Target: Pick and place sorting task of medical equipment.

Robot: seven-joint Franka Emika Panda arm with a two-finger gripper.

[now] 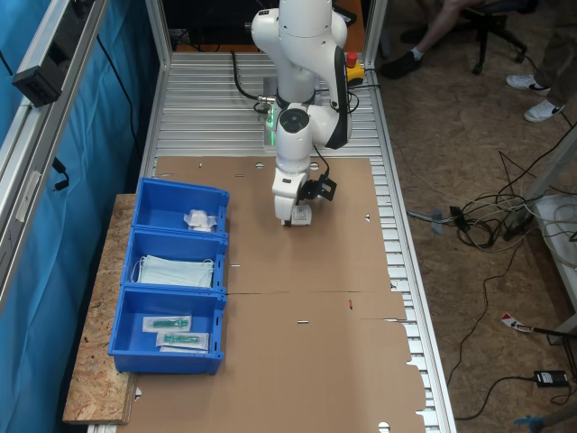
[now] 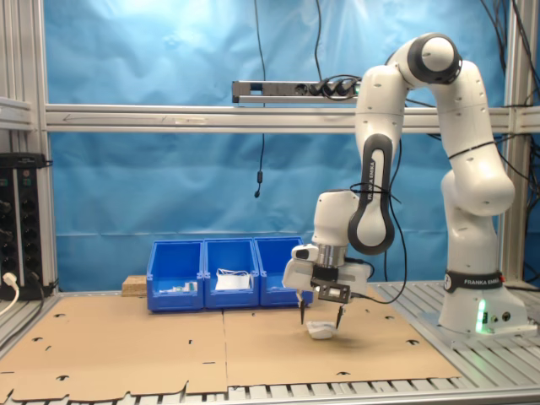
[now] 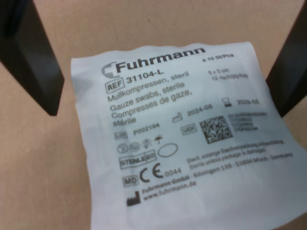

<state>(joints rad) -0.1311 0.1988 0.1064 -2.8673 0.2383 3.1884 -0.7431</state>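
The claw (image 2: 321,321) hangs with its fingers apart, straddling the flat gauze packet (image 3: 187,139) lying on the worktop (image 2: 169,346) directly beneath. Closing may skate over the thin wrap, or pinch one slippery corner.

— Between the dark matt fingers (image 3: 29,57), a white packet (image 3: 192,143): papery face, faint sheen, lightly creased, black print.
— Beneath packet and fingers?
— Brown cardboard (image 1: 306,307), matt and smooth, with small punched slots. Underneath, ribbed silvery metal (image 1: 207,90), dully shining.
— Arm above the fingers?
— Glossy white plastic shell (image 2: 472,169) with black joints.
— Well apart from the fingers?
— Blue bins (image 1: 171,280) of smooth, slightly shiny plastic, resting on rough chipboard (image 1: 95,388). Inside: crinkly clear wrap over white material (image 1: 200,219), soft pale blue cloth-like masks (image 1: 176,271), clear glossy packets with green parts (image 1: 176,332).
— Backdrop?
— Matt blue sheet (image 2: 169,186), wrinkled; brushed aluminium bars (image 2: 169,118).
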